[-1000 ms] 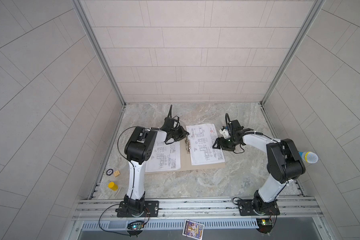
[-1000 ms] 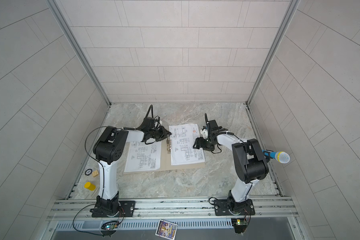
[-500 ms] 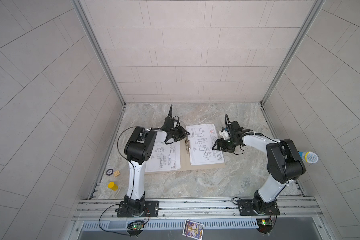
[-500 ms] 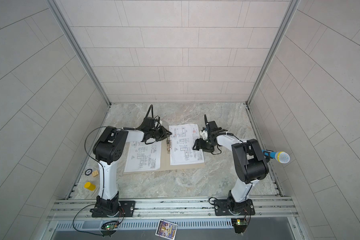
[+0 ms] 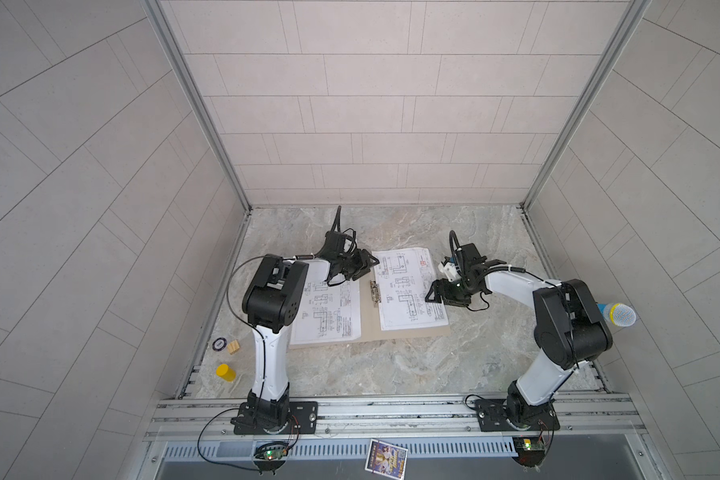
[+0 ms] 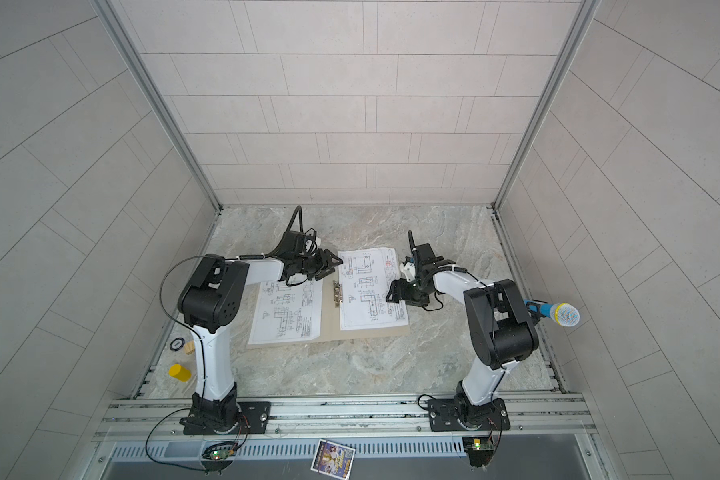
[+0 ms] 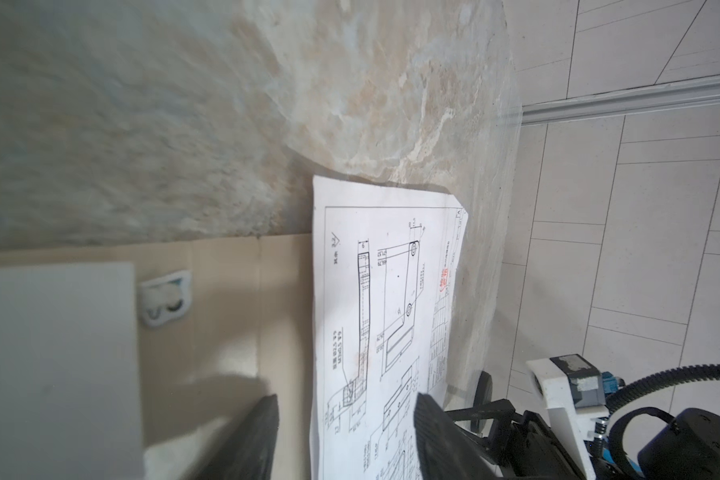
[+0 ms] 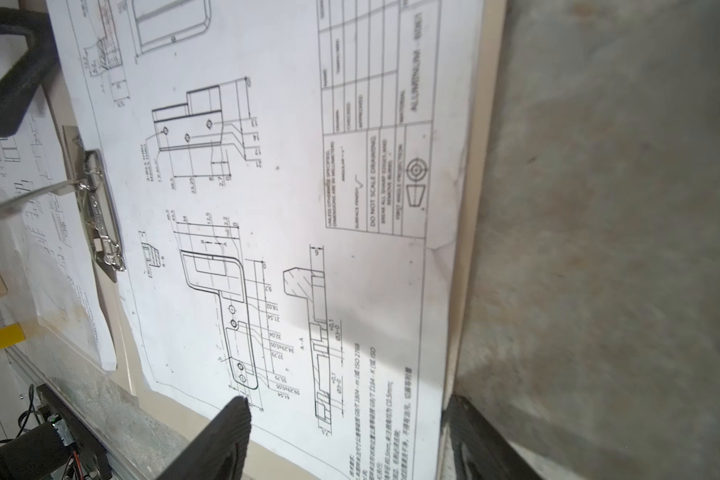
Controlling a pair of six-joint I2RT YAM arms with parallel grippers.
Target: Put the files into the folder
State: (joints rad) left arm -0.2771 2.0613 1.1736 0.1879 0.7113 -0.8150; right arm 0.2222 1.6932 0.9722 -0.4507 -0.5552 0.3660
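I'm looking down into a booth where pale grey tiled walls (image 5: 371, 104) are closing in on three sides, a marbled stone floor (image 5: 391, 365) is sitting evenly lit, and aluminium rails (image 5: 391, 409) are running along the near edge

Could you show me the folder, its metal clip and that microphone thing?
folder (image 5: 370, 328): in a top view, bare strip at its fold.
metal clip (image 5: 375, 293): in a top view, its middle.
microphone (image 5: 619, 315): in a top view, mesh head.

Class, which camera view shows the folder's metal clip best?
The right wrist view: the metal clip appears close, its wire and lever sharp. Both top views show it tiny along the middle of the folder. The left wrist view shows no clear clip.
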